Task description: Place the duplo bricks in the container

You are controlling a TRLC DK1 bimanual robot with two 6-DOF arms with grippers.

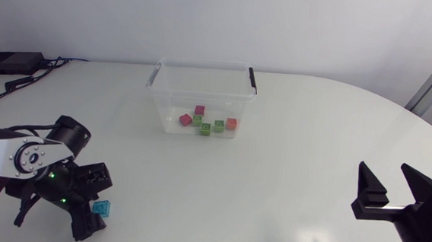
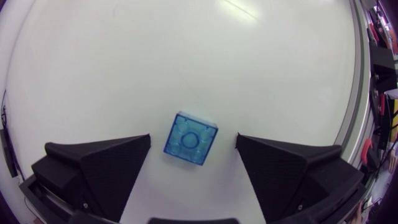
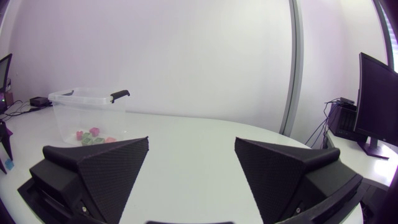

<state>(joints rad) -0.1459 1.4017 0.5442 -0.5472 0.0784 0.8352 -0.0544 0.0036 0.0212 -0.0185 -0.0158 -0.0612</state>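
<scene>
The blue brick [image 2: 190, 139] is the one brick not yet in the container. It lies flat on the bench [image 1: 291, 141], studs down, near the front left corner and well apart from the container. It is a small square block of see-through plastic. I judge it light, stiff and hard, and not fragile. Its smooth, glossy sides could slip or twist under a loose grip. It sits turned a little out of line with the fingers, so the best hold is probably across two opposite flat sides, on the body and not on the studs, with the tool squared to the brick first.

The left tool [image 2: 193, 144] hangs over the brick with its fingers spread wide. The brick lies between them and a clear gap shows on each side, so the tool holds nothing.

The container [image 1: 173, 95] is a clear plastic box with black handles. It stands open at the far middle of the bench, with several small bricks [image 1: 208, 123] in pink, green and orange on its floor.

The right tool [image 1: 387, 179] is at the front right of the bench, wide open and empty.

No label, brand or writing can be made out on the brick or the box.
</scene>
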